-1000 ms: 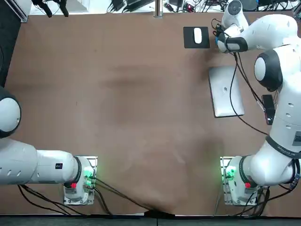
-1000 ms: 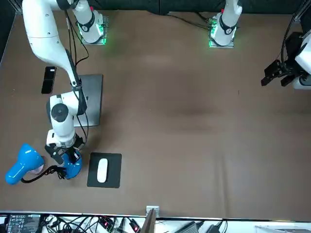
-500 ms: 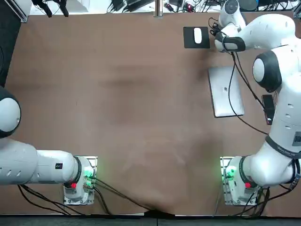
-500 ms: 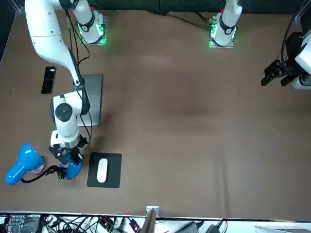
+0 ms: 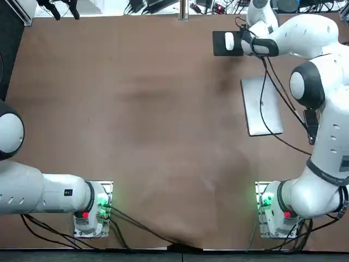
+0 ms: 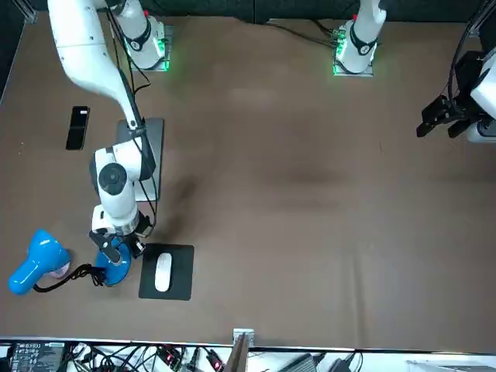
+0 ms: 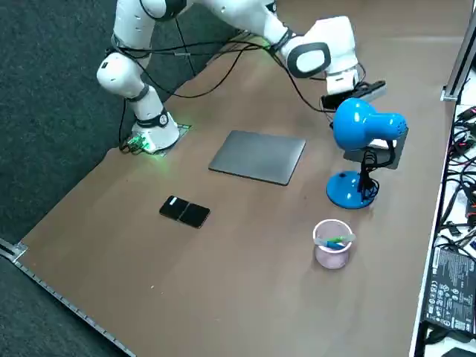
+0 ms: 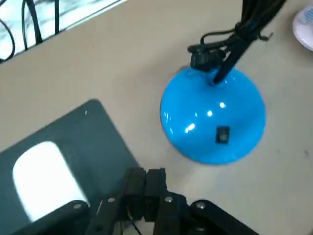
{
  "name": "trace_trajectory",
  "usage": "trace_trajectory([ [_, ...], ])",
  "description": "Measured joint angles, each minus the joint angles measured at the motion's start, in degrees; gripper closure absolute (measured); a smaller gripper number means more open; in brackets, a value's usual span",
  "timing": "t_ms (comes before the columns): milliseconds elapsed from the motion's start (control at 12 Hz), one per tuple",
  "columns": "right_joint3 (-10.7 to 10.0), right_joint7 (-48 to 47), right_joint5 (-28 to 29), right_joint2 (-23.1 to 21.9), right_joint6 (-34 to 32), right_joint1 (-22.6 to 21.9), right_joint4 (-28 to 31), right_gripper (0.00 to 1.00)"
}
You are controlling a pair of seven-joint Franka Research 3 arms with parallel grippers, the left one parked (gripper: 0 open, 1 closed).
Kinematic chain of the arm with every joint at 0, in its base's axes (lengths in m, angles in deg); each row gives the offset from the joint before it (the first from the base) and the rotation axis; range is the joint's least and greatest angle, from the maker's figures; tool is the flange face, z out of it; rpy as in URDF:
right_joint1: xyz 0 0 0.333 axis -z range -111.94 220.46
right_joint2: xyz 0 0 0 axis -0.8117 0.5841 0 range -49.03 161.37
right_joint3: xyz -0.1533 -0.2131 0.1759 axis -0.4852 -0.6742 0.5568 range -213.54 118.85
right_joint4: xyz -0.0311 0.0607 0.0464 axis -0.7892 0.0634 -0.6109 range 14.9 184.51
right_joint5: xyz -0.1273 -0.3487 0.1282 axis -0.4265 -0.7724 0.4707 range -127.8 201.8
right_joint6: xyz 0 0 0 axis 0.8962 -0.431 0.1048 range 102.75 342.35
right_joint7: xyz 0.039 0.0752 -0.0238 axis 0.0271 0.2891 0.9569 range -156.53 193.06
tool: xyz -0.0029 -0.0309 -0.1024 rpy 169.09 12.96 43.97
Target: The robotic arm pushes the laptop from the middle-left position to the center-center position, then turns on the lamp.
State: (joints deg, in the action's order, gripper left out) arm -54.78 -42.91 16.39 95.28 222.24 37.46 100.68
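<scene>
The brown surface [image 5: 136, 120] is occupied on the robot's right side by a closed grey laptop [image 5: 262, 105], which is laid flat, well apart from the centre. Beyond it a blue desk lamp [image 7: 361, 126] is stood, its round base [image 8: 212, 122] just beside a black mouse pad [image 6: 180, 288]. The right claw [image 8: 145, 172] is seen clenched, empty, between the base and the pad. A white mouse [image 6: 163, 273] is laid on the pad.
</scene>
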Motion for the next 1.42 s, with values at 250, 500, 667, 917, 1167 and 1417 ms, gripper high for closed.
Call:
trace_trajectory([
  [250, 1.91, 0.45, 0.40, -3.00, -7.62, -0.75, -0.24, 0.93],
  [500, 4.04, 3.57, 0.67, -6.13, -14.32, -0.69, -0.28, 0.92],
  [667, 4.70, 6.90, 2.40, -8.11, -17.47, -0.69, -0.30, 0.90],
  [917, 4.85, 15.28, 8.41, -11.10, -20.85, -0.46, -0.35, 0.89],
  [1167, 4.84, 29.05, 15.31, -16.11, -27.04, 2.15, -0.44, 0.83],
  [1417, 4.78, 37.00, 18.37, -20.03, -31.58, 4.24, -0.46, 0.72],
])
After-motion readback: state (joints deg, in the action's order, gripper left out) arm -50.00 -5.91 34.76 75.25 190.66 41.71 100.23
